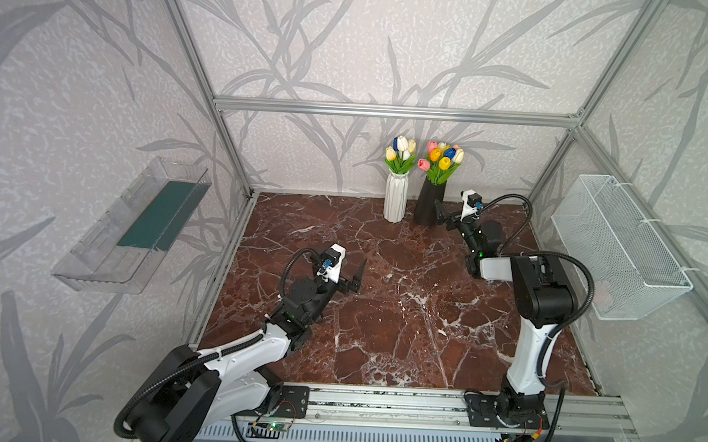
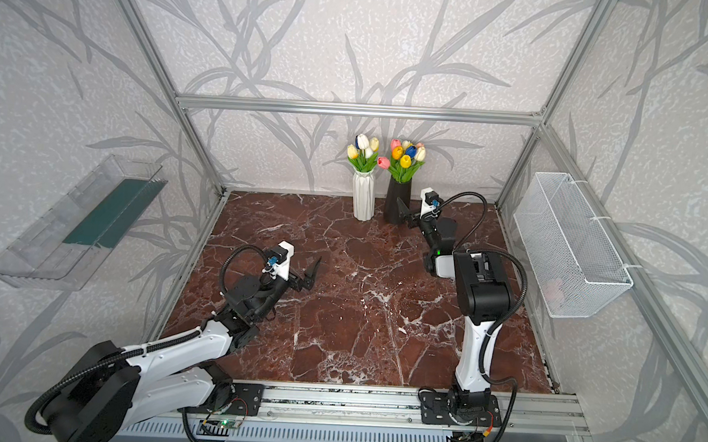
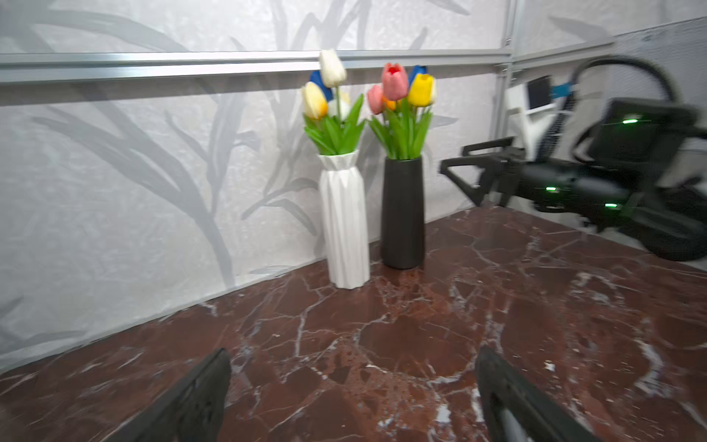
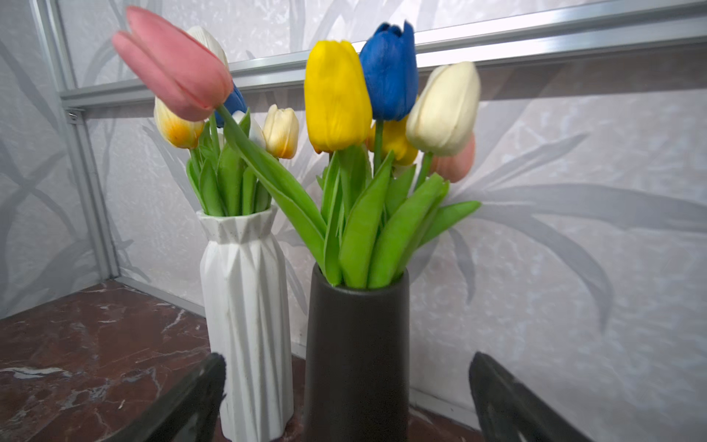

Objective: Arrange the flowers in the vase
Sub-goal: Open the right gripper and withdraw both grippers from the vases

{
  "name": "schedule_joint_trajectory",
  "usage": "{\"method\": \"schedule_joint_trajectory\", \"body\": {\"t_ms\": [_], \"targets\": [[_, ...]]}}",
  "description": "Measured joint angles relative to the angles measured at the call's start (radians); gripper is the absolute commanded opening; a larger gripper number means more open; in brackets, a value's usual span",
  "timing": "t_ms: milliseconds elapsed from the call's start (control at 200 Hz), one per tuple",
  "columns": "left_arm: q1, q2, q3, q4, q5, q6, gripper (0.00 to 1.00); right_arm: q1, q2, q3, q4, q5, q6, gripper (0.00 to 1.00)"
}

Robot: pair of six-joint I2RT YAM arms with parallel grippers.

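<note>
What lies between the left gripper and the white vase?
Only bare marble tabletop: the left wrist view shows nothing on it from the open left gripper up to the white vase; both top views agree.

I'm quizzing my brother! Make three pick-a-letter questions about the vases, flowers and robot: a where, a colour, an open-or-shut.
1. The black vase stands: A) right of the white vase B) left of it C) behind it
2. The tulip leaning toward the white vase is: A) purple B) pink C) green
3. The right gripper is: A) shut on a stem B) shut on a vase C) open
Answers: A, as both top views show; B, its head is pink in the right wrist view; C, its jaws stand wide, clear of the black vase.
</note>
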Motion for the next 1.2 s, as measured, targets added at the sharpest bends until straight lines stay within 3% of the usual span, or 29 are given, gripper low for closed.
{"method": "schedule_joint_trajectory", "body": {"t_ms": [125, 245, 405, 600, 740, 930, 1095, 1200], "targets": [[0.029, 0.026, -0.005, 0.002, -0.197, 0.025, 1.0, 0.159, -0.18, -0.204, 0.003, 0.187, -0.092, 0.99], [0.106, 0.065, 0.013, -0.043, -0.339, 0.018, 1.0, 0.292, -0.351, -0.359, -0.012, 0.345, -0.067, 0.99], [0.222, 0.185, 0.044, -0.055, -0.439, -0.005, 1.0, 0.457, -0.516, -0.413, -0.243, 0.629, -0.121, 0.99], [0.277, 0.264, 0.052, -0.035, -0.483, 0.003, 1.0, 0.446, -0.629, -0.472, -0.43, 0.839, -0.162, 0.99], [0.317, 0.35, 0.038, 0.163, -0.442, 0.064, 1.0, 0.321, -0.639, -0.472, -0.576, 0.833, -0.123, 0.99], [0.385, 0.501, -0.009, 0.352, -0.295, 0.096, 1.0, 0.191, -0.616, -0.523, -0.529, 0.74, -0.154, 0.99], [0.412, 0.51, -0.006, 0.369, -0.238, 0.094, 1.0, 0.111, -0.639, -0.516, -0.62, 0.614, -0.116, 1.0], [0.413, 0.367, 0.002, 0.237, -0.243, 0.066, 0.99, 0.105, -0.692, -0.517, -0.687, 0.578, -0.096, 1.0]]}}
